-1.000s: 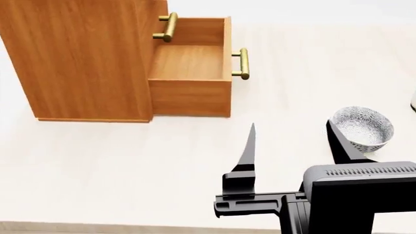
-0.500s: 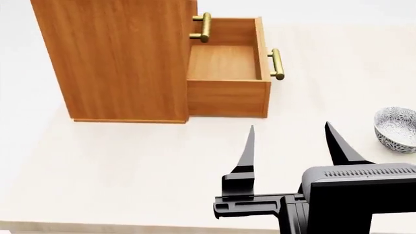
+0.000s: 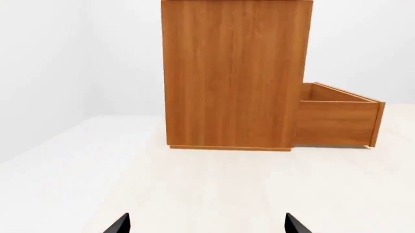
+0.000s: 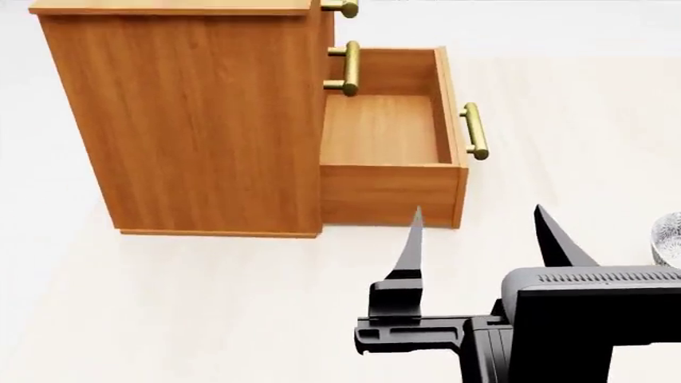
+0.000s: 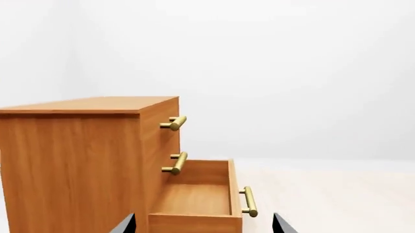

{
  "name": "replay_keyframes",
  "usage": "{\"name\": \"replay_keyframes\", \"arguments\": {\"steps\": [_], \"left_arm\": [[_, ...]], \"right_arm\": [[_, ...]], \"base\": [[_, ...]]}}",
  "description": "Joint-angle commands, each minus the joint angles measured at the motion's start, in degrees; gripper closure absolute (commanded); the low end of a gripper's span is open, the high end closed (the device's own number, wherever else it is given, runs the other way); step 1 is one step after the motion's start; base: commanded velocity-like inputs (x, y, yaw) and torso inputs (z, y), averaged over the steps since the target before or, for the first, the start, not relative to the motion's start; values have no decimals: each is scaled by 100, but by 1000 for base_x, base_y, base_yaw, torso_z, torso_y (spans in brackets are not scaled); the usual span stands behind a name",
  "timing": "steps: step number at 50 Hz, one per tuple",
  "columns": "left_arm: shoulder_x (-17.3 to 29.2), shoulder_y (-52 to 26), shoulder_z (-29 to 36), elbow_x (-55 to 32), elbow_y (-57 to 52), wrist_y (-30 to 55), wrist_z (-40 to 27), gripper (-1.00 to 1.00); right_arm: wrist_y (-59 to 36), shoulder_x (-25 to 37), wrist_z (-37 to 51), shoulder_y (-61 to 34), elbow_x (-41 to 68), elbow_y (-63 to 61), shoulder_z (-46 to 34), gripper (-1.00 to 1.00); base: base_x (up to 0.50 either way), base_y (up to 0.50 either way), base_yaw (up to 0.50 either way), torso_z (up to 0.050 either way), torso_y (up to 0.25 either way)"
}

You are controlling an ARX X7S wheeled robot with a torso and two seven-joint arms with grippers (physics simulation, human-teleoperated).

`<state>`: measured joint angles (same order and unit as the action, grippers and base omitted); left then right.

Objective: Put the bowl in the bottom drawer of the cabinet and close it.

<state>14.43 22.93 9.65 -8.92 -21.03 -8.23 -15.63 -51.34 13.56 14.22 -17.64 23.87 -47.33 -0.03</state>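
The orange-brown cabinet [image 4: 202,120] stands at the left of the head view. Its bottom drawer [image 4: 394,191] is pulled out and holds nothing, with the brass handle [image 4: 476,132] on its front. Only a sliver of the speckled bowl [image 4: 671,239] shows, at the right edge on the table. My right gripper [image 4: 481,239] is open and empty, just in front of the drawer's side and left of the bowl. In the right wrist view that gripper [image 5: 204,224] faces the cabinet [image 5: 71,165] and drawer [image 5: 194,199]. My left gripper [image 3: 207,225] is open, facing the cabinet [image 3: 233,73] and drawer [image 3: 337,121].
The two upper drawers are shut, their brass handles [image 4: 349,68] sticking out above the open one. A pale table top [image 4: 213,303] spreads round the cabinet. White walls lie behind it in both wrist views.
In the head view the cabinet has shifted right and lower and looks nearer. The bowl, too, has shifted in view from beside the right gripper to the right edge. The gripper holds its place, still open.
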Motion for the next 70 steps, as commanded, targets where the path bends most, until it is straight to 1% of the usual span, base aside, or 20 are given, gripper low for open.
{"name": "replay_keyframes", "arguments": {"steps": [1, 8, 56, 58, 60, 61, 66, 68, 70], "left_arm": [[49, -11, 39, -28, 16, -28, -52, -100], [65, -24, 69, -25, 53, -62, -84, -100], [225, -68, 208, -104, 47, -70, -265, -100], [234, -57, 210, -115, 16, -55, -276, -100], [244, -53, 214, -118, -11, -37, -287, -100], [246, -55, 214, -123, 5, -54, -285, -100], [252, -59, 215, -155, 22, -68, -301, -100], [257, -50, 218, -166, 42, -101, -298, -100], [259, -54, 224, -162, 61, -118, -302, -100]], "right_arm": [[-14, 19, 37, 3, 44, 43, -13, -100], [119, 49, 25, 59, 3, 121, -60, -100], [174, 133, 165, -46, 115, 292, -118, -100], [-114, 114, 170, -180, 293, 357, -39, -100], [-58, 129, 148, -229, 274, 410, -58, -100], [-307, 134, 232, -358, 283, 500, -92, -100], [-365, 279, 545, -492, -195, 734, -482, -100], [-578, 176, 547, -558, -13, 810, -317, -100], [-635, 182, 532, -630, 17, 874, -312, -100]], "base": [[500, 0, 0, 0, 0], [500, 0, 0, 0, 0], [500, 0, 0, 0, 0], [438, 0, 0, 0, 0], [0, 0, 0, 0, 0], [0, 0, 0, 0, 0], [0, 0, 0, 0, 0], [0, 0, 0, 0, 0], [0, 0, 0, 0, 0]]}}
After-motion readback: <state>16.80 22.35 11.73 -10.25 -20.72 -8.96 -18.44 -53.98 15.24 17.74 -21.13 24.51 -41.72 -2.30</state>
